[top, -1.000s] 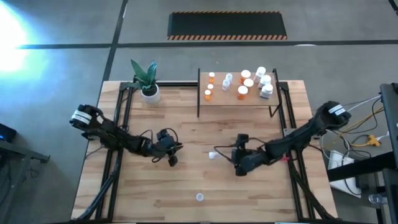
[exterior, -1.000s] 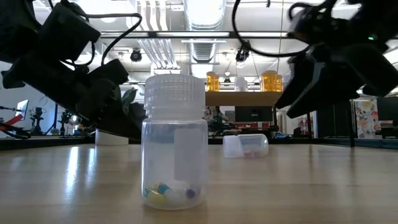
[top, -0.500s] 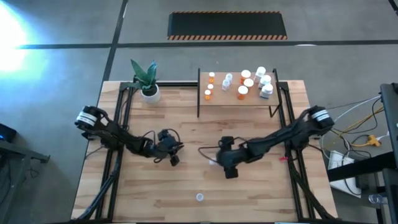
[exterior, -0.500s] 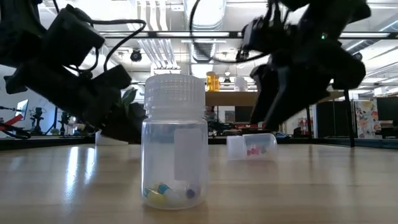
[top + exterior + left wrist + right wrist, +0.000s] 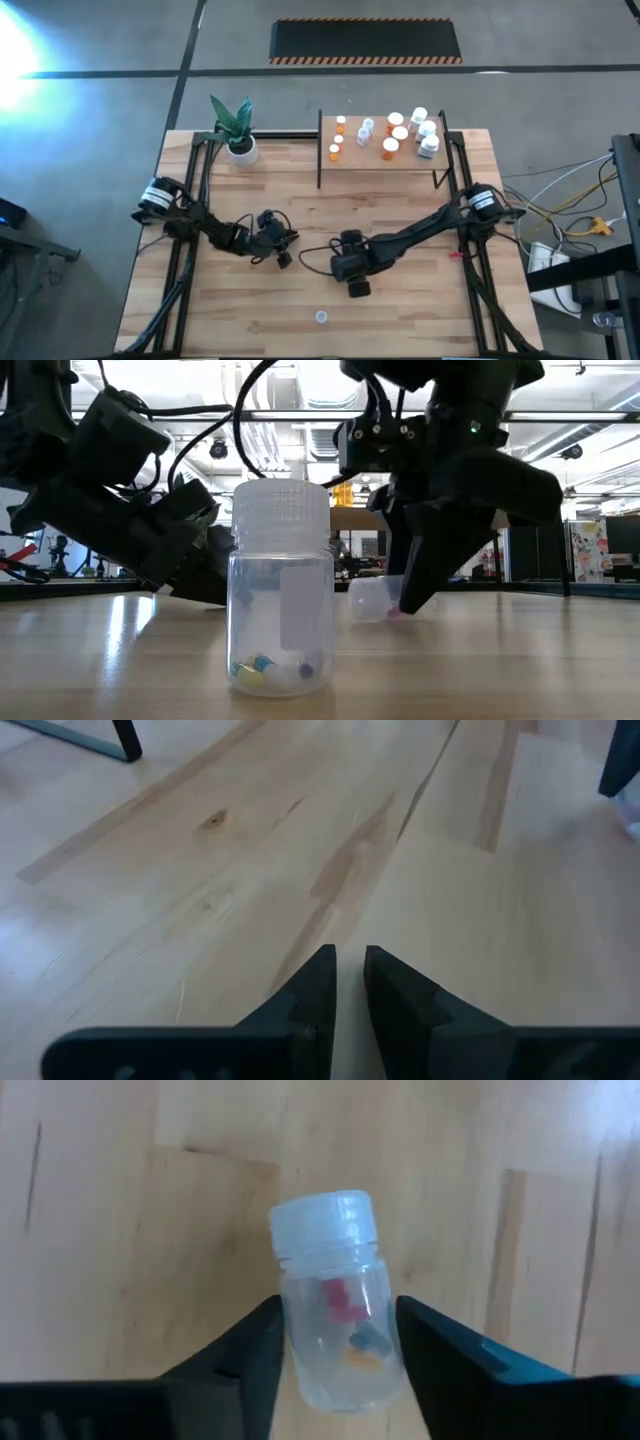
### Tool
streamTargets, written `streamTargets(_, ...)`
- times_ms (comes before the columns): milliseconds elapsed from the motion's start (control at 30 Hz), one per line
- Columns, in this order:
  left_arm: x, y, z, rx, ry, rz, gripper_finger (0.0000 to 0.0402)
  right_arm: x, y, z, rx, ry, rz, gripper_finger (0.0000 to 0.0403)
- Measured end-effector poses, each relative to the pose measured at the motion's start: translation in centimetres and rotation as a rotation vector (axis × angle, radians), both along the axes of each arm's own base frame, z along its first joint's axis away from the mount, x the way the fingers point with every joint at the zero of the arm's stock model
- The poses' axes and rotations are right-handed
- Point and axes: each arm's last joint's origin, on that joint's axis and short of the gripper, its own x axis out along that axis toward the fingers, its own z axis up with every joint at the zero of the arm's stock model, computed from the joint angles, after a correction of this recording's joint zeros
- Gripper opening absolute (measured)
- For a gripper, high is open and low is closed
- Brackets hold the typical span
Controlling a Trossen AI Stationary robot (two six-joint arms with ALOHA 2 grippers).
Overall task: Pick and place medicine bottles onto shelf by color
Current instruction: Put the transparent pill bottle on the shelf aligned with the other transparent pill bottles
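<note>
Where it lies on its side near the middle of the tabletop [image 5: 400,300], a clear bottle [image 5: 335,1315] with a white cap and a few coloured pills inside is bracketed by the right gripper [image 5: 335,1350]; the two dark fingers are seen just beside its body, one on each flank, and whether they already press on it cannot be told. In the low view the same bottle [image 5: 372,598] rests on the wood beneath that gripper [image 5: 415,595]. Toward six o'clock from it, near the front edge, a second clear bottle [image 5: 321,317] stands upright and untouched, looming large in the low view [image 5: 280,588]. At about nine o'clock from the lying bottle the left gripper [image 5: 280,255] is held low over bare boards, its fingers [image 5: 315,990] drawn nearly together on nothing. Toward one o'clock, at the far side of the table, the shelf [image 5: 355,162] is found, already carrying orange bottles [image 5: 336,145] on its left part and white bottles [image 5: 425,132] on its right. A plant pot [image 5: 241,148] stands at the far left. The step in hand is judged to be the pick of the lying clear bottle. Next, a firm closure on its body is called for, then a lift and a handover to the left gripper at the middle of the table.
</note>
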Motion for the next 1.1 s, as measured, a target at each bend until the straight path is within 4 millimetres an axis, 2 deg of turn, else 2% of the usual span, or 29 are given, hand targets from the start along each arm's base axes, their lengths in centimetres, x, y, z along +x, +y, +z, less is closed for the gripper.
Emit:
streamTargets(167,0.0,-0.1,0.1,-0.007,-0.010,-0.011,0.0042,-1.4,-0.5,0.8,0.008,-0.024,-0.058,0.0115)
streamTargets(333,0.1,-0.2,0.1,-0.015,-0.018,-0.020,0.0042,-3.8,-1.3,0.8,0.016,-0.067,-0.127,0.0114)
streamTargets(533,0.8,-0.6,0.9,-0.010,-0.077,-0.070,0.0042,-7.4,-1.8,0.3,0.097,-0.347,-0.152,0.0117)
streamTargets(700,3.5,-1.7,2.4,0.104,-0.184,-0.200,0.0042,-9.7,-2.2,0.1,0.213,-0.725,-0.114,0.0116)
streamTargets(867,7.6,-3.4,3.6,0.242,-0.303,-0.377,0.0042,-11.4,-3.0,0.2,0.235,-1.003,-0.080,0.0118)
streamTargets(1000,10.7,-3.8,4.3,0.356,-0.359,-0.384,0.0050,-12.3,-3.4,-0.2,0.218,-1.054,-0.074,0.0117)
streamTargets(1100,11.9,-3.6,5.2,0.425,-0.369,-0.383,0.0078,-12.8,-3.6,-0.6,0.225,-1.035,-0.083,0.0118)
